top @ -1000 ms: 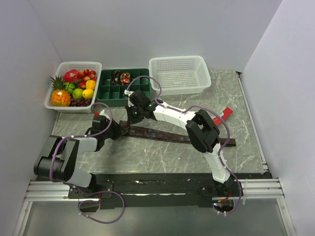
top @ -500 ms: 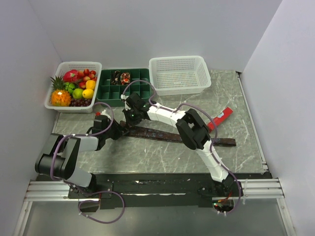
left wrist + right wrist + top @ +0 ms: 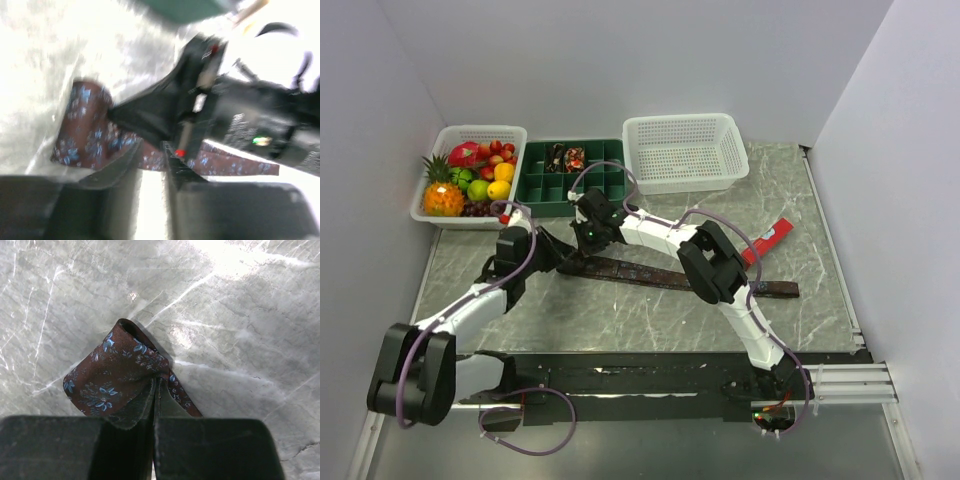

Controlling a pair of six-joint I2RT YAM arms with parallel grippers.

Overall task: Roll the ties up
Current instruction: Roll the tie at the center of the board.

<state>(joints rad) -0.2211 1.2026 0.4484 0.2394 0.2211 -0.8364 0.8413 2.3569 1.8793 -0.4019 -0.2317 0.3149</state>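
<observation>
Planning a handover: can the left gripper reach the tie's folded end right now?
Probably yes: the left gripper is open right beside the tie, its folded end pinched by the right one. The right gripper, shut on the tie, crowds the far side.

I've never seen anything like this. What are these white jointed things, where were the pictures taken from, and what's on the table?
They are two robot arms, each ending in a two-finger gripper. One picture looks down from above; the other two come from cameras on each wrist. On the marble table lie a long dark patterned tie, a red bar, a fruit basket, a green divided tray and a white basket. The right gripper pinches the tie's folded end; the left gripper looks open.
</observation>
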